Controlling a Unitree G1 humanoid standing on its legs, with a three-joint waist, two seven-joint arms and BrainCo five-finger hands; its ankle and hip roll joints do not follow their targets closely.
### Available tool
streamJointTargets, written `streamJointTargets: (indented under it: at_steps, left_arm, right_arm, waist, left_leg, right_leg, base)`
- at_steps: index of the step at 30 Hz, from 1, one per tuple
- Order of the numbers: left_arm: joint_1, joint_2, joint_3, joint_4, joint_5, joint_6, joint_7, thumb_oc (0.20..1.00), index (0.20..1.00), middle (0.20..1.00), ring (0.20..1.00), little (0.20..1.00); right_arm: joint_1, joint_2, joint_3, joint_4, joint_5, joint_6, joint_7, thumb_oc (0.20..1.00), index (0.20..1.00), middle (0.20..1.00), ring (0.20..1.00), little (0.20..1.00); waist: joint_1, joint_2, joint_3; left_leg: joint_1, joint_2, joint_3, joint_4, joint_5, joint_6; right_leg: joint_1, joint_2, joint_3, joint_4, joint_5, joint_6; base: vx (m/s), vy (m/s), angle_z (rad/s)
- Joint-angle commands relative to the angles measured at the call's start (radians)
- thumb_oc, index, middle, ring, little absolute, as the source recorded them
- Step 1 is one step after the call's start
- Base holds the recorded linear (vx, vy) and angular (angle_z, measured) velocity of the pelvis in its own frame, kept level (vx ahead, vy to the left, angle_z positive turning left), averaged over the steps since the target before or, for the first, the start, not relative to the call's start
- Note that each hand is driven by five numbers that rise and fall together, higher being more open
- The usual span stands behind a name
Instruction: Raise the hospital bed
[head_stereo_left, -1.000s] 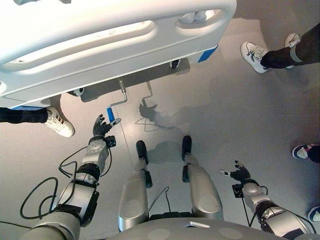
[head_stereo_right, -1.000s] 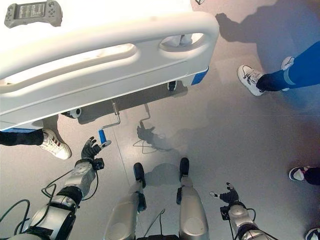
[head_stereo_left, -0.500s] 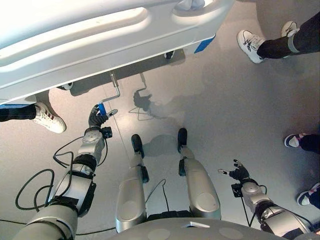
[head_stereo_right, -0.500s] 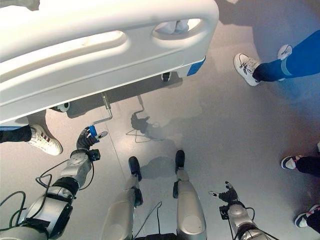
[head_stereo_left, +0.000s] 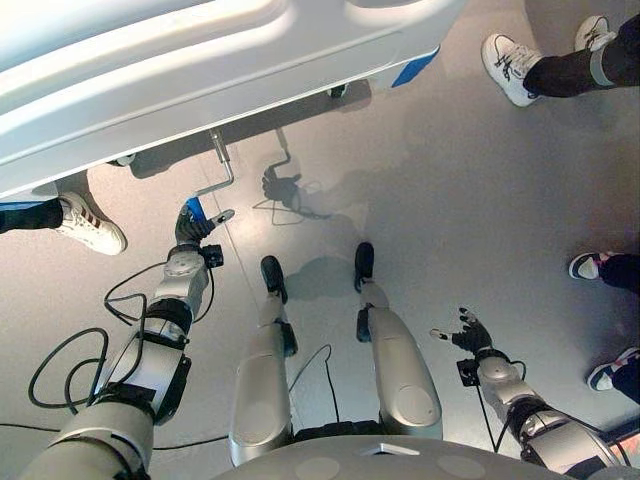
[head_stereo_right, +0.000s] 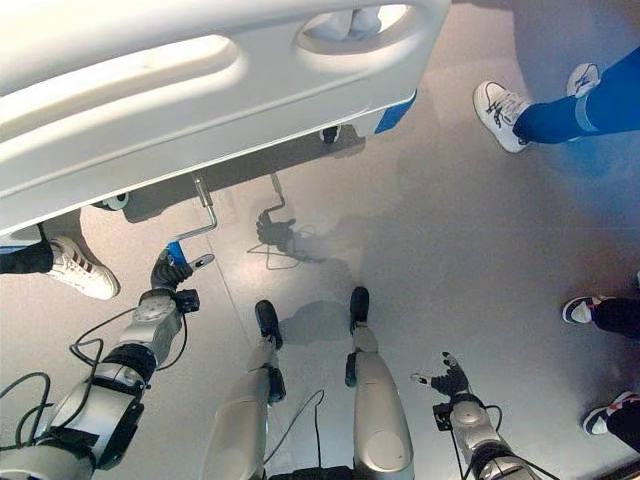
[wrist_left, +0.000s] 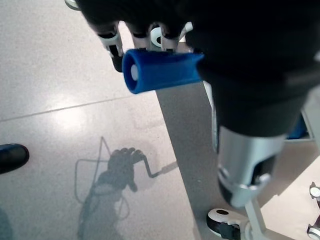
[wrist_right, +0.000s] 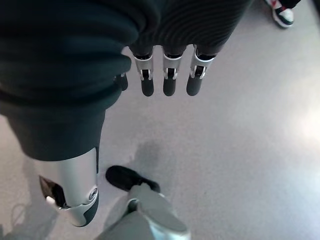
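Note:
The white hospital bed's footboard (head_stereo_left: 200, 80) spans the top of the eye views. Under it a bent metal crank (head_stereo_left: 222, 172) hangs out over the floor and ends in a blue handle (head_stereo_left: 193, 209). My left hand (head_stereo_left: 190, 228) reaches up to that handle; in the left wrist view the fingers (wrist_left: 112, 42) are open at the blue handle (wrist_left: 160, 70) while the thumb sticks out to the side. My right hand (head_stereo_left: 468, 335) hangs low at the right with straight, spread fingers (wrist_right: 167, 82) over bare floor, holding nothing.
A person's white sneaker (head_stereo_left: 90, 225) stands just left of the crank. Another person's white shoes (head_stereo_left: 510, 65) are at the top right, and more shoes (head_stereo_left: 590, 265) at the right edge. A bed caster (head_stereo_left: 338, 90) sits under the footboard.
My left hand has moved down from just beside the blue handle and is now at it, still open. The whole view has shifted as the camera moved. The right hand stays open.

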Motion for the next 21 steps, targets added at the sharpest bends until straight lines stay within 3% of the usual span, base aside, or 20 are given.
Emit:
streamJointTargets:
  at_steps: [1,21]
  left_arm:
    - [-0.084,0.023,-0.003,0.036,0.007,-0.025,-0.001,1.000,1.000,1.000,1.000,1.000]
    - [-0.223,0.056,-0.032,0.099,-0.033,-0.023,0.015,1.000,1.000,1.000,1.000,1.000]
  right_arm:
    - [0.022,-0.020,0.024,-0.024,0.031,-0.014,-0.019,1.000,1.000,1.000,1.000,1.000]
    - [0.036,-0.029,0.044,-0.086,0.062,-0.044,-0.036,1.000,1.000,1.000,1.000,1.000]
  waist:
    - [-0.012,-0.029,0.024]
    - [-0.038,-0.047,0.024]
  left_leg:
    - [-0.033,0.001,-0.015,0.044,0.048,-0.011]
    - [-0.171,0.005,-0.017,0.045,0.062,-0.014]
  right_leg:
    - [-0.059,-0.043,0.040,0.029,0.082,0.091]
    - [-0.190,-0.041,0.042,0.030,0.095,0.095]
  base:
    - [0.00,0.000,0.00]
    - [0.00,0.000,0.00]
